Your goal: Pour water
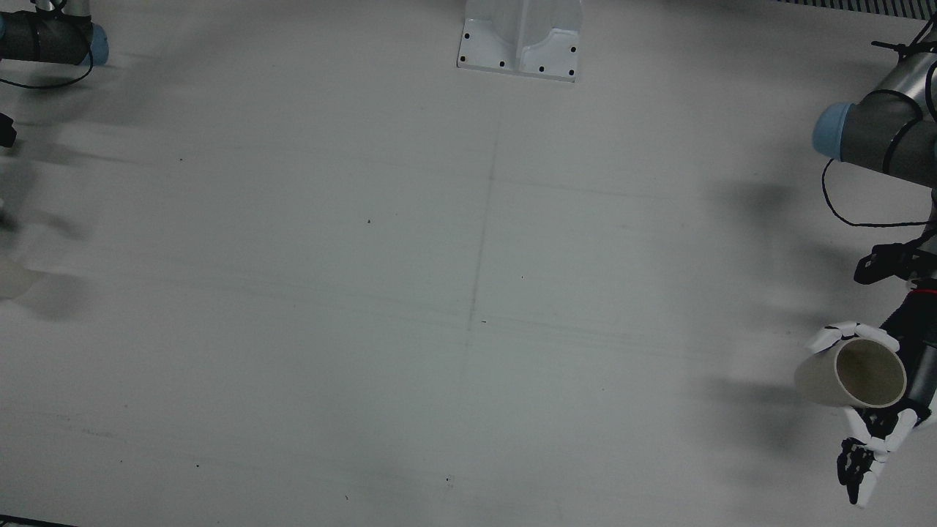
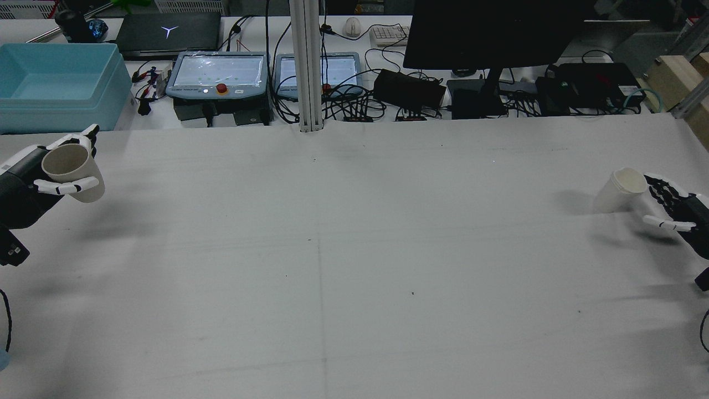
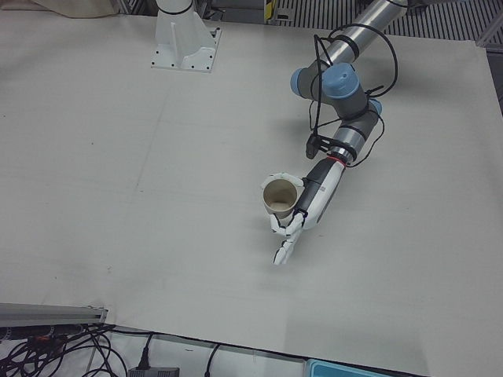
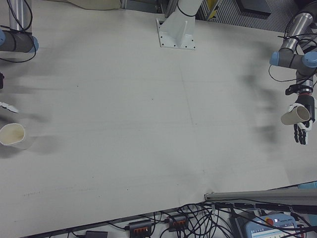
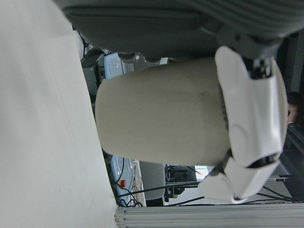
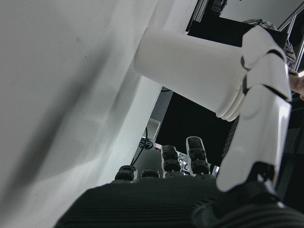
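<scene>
Far left of rear view: beige cup (image 2: 75, 169) clamped in left hand (image 2: 39, 180), lifted off the white table (image 2: 354, 266) (mouth tilted toward camera); far right: white cup (image 2: 619, 191) on table near its edge, right hand (image 2: 673, 213) beside it, fingers (image 2: 662, 223) spread, contact unclear.

No legible text, label, brand or number anywhere.
</scene>
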Tool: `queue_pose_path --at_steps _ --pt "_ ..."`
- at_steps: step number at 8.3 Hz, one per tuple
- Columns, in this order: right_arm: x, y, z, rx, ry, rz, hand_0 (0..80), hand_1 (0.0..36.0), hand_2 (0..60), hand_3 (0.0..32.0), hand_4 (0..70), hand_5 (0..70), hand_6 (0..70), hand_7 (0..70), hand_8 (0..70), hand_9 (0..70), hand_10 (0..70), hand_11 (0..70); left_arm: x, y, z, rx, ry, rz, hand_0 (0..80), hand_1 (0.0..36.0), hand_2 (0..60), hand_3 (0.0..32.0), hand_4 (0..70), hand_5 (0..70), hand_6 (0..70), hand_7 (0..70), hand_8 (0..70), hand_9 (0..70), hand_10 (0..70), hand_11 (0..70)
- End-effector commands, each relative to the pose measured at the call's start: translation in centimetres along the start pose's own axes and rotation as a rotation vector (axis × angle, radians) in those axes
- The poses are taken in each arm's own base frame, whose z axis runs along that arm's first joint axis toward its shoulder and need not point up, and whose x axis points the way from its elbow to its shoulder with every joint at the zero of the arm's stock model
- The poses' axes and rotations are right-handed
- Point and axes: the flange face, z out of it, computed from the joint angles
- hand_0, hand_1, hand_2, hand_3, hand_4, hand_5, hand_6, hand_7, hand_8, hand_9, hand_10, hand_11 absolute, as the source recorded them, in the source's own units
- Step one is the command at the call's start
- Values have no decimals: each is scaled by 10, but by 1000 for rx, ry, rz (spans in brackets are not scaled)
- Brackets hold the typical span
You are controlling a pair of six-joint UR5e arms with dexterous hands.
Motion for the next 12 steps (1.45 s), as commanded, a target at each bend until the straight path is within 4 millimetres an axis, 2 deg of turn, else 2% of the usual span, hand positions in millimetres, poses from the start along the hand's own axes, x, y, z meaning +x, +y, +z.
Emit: queue_pose_path --at_steps 1,2,5,7,8,10,11,12 --pt "-2 5 10 2 -7 8 527 226 190 0 37 245 94 144 23 21 13 42 3 0 0 1 5 1 550 360 600 0 170 700 9 51 0 0 0 18" --pt "-2 5 11 1 -9 5 536 239 205 0 39 250 99 151 16 23 16 47 3 0 0 1 5 1 550 360 600 0 166 700 10 52 0 0 0 19" --pt "-2 20 38 9 -19 0 546 253 218 0 36 261 98 150 9 20 15 47 7 -2 -1 5 11 3 550 360 600 0 163 700 11 54 0 0 0 21" --pt "3 37 65 18 -15 -14 550 257 233 0 52 271 108 162 11 26 19 53 12 -3 -1 3 20 4 542 360 600 0 159 700 10 53 0 0 0 20" --pt "5 47 78 6 -18 -27 545 253 226 0 36 259 100 151 10 24 22 57 14 -3 -2 -1 24 3 540 360 600 0 155 700 9 52 0 0 0 19" --pt "8 59 93 -11 -24 -51 554 263 238 0 47 266 109 162 12 37 30 71 27 -6 -4 -4 44 5 539 360 600 0 150 700 8 51 0 0 0 22" --pt "8 62 96 -15 -26 -49 564 276 265 0 59 290 125 186 29 61 48 97 27 -7 -5 -5 41 5 538 360 600 0 145 700 7 51 0 0 0 21" --pt "8 61 95 -14 -24 -50 599 299 304 0 93 440 204 314 124 196 123 208 27 -6 -4 -6 42 4 539 360 600 0 145 700 7 53 0 0 0 22"
